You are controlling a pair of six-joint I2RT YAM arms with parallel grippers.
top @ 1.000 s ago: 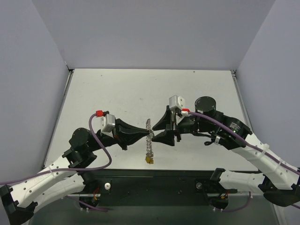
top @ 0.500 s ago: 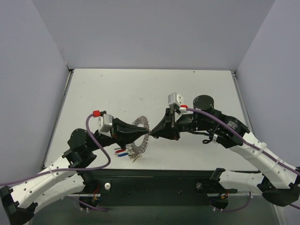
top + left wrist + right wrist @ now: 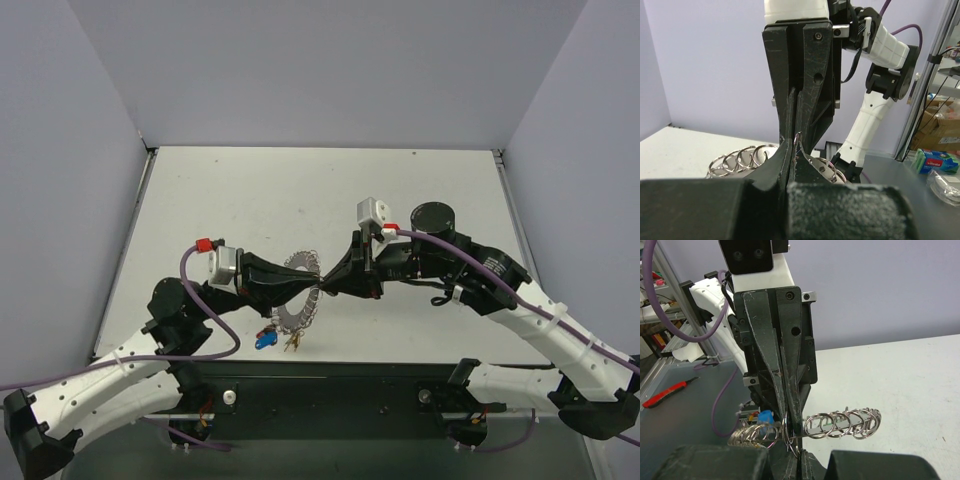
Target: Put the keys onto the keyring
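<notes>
The keyring [image 3: 298,300] is a silvery coil of wire loops held above the table between both grippers. My left gripper [image 3: 312,291] is shut on one of its loops from the left. My right gripper [image 3: 326,289] meets it tip to tip from the right, shut on the same stretch of ring. In the left wrist view the left gripper [image 3: 792,145] pinches a loop, with coils [image 3: 742,157] spreading to either side. The right wrist view shows the right gripper [image 3: 797,452] shut on a loop, the keyring [image 3: 842,424] running off to the right. Keys hang below: a blue one [image 3: 265,339] and a yellowish one [image 3: 293,343].
The white table [image 3: 300,200] stretches behind the grippers, with grey walls on three sides. The black base rail [image 3: 330,395] runs along the near edge. Purple cables loop off both wrists.
The right gripper has shut on the keyring. The ring has swung from edge-on to showing its open face, and the keys have come round to hang at its lower left.
</notes>
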